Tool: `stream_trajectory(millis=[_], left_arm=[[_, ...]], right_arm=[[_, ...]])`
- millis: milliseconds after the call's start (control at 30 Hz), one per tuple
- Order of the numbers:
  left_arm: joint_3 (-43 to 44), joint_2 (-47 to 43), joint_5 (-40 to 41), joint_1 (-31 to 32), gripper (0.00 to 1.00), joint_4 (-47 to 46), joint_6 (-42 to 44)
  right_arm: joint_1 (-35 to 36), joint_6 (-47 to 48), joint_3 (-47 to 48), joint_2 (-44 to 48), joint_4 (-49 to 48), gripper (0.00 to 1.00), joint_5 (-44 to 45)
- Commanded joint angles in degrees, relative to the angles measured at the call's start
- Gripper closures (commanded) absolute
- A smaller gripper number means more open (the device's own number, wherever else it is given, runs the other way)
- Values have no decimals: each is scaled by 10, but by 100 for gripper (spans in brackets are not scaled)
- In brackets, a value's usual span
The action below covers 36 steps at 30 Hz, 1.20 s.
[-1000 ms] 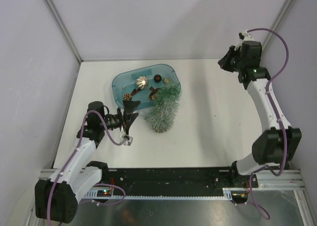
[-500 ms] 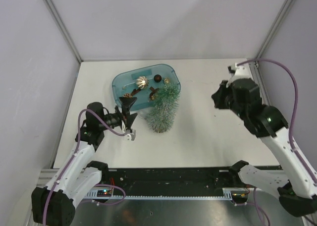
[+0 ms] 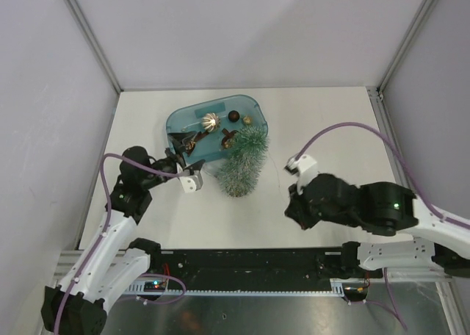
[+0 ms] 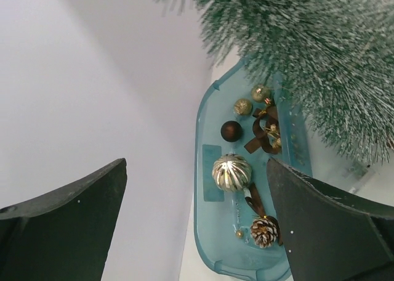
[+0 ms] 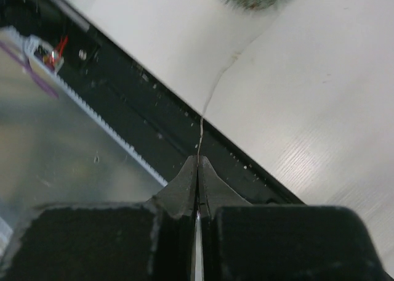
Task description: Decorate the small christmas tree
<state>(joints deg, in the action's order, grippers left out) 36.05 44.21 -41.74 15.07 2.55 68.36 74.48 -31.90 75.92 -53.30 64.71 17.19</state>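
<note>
From above: the small christmas tree [image 3: 242, 164] stands upright at centre frame on the white table [image 3: 330, 129], against the blue tub [image 3: 183, 118] of ornaments. The left gripper [image 3: 183, 153] hovers at the tub's lower left edge; the right gripper [image 3: 292, 206] sits lower right of the tree.

Left wrist: jaws spread wide and empty, tree filling the upper right, a silver bauble [image 4: 231, 172] and pine cone [image 4: 265, 230] in the tub.

Right wrist: fingers pressed together, pinching a thin thread [image 5: 209, 96] that runs towards the tree at the top edge.
</note>
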Motion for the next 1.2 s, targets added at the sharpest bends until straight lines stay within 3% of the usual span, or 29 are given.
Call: stream_trajectory(millis=[0,200,467,933,1167], left_arm=[[30,-16,30,17,0,-8,-78],[38,-26,46,48,0,-7,-103],[32,-39,59,68,0,-6,-127],[0,-66,35,107,0,9,-146],[2,-38,38,159,0,8,-170]], right_arm=[[88,-11,54,-63,17,100,11],[106,64,127,-123,-10,100,-15],[-23,191,252,-257,-82,100,-89],[-35,264,549,-442,32,100,-84],[-44,273,578,-460,18,100,-133]])
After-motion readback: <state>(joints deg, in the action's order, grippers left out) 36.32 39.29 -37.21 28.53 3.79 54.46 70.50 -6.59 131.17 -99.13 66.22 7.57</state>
